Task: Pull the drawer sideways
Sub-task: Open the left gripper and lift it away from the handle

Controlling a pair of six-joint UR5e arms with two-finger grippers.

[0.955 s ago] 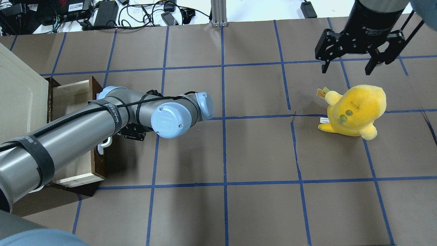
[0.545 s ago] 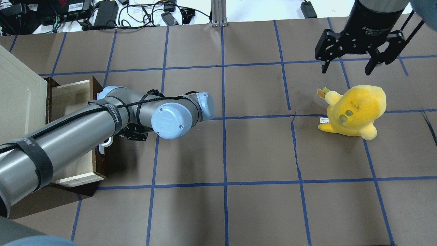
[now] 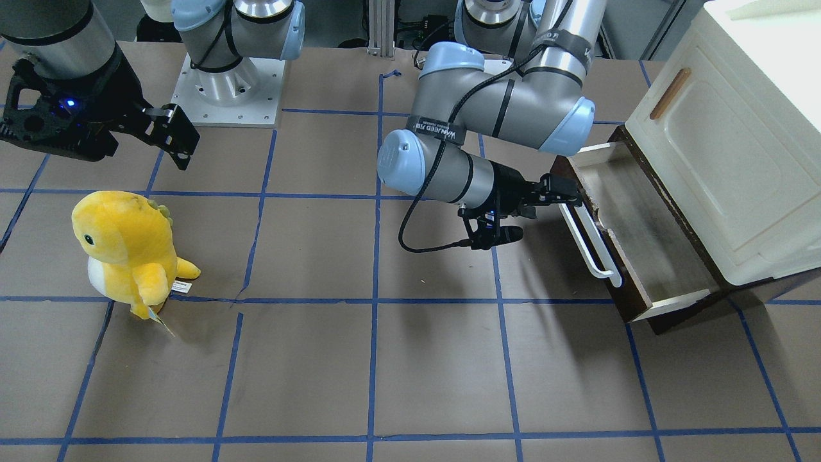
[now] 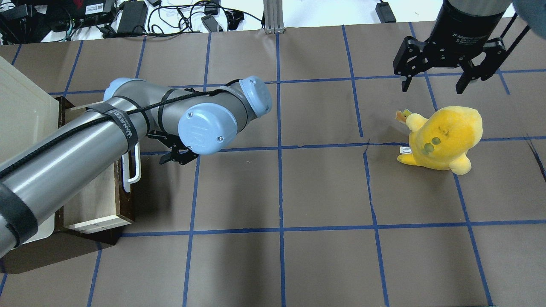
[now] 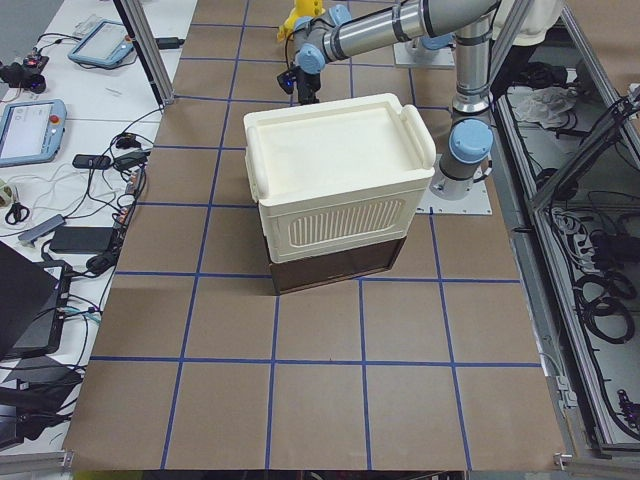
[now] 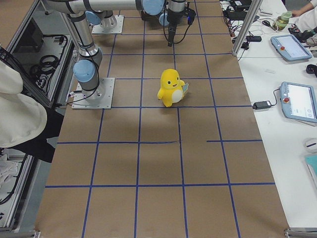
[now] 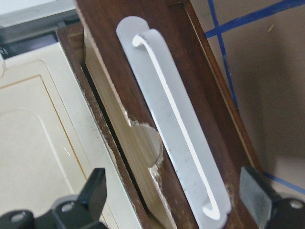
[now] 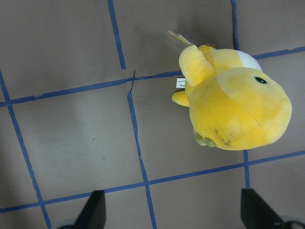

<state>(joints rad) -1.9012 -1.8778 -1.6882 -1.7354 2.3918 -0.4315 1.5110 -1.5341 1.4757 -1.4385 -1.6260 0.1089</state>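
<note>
The dark brown drawer [image 3: 648,256] stands pulled out from under the cream cabinet [image 3: 725,160], its pale inside showing. Its long white bar handle [image 3: 589,236] faces the table's middle and also shows in the overhead view [image 4: 133,164] and the left wrist view [image 7: 176,143]. My left gripper [image 3: 567,192] is open and empty, just off the handle's far end. In the left wrist view [image 7: 174,193] the handle lies ahead between the spread fingers, untouched. My right gripper [image 4: 432,87] is open and empty, raised beyond a yellow plush toy [image 4: 441,136].
The cabinet door has a small wooden handle [image 3: 670,93]. The yellow plush toy [image 3: 128,253] stands on the brown paper with blue tape lines, also below the right wrist camera [image 8: 233,109]. Cables and power bricks [image 4: 132,17] lie past the far edge.
My left arm has swung toward the table's far side and its gripper has come off the middle of the handle, which now shows bare. The drawer and the right arm stay put.
</note>
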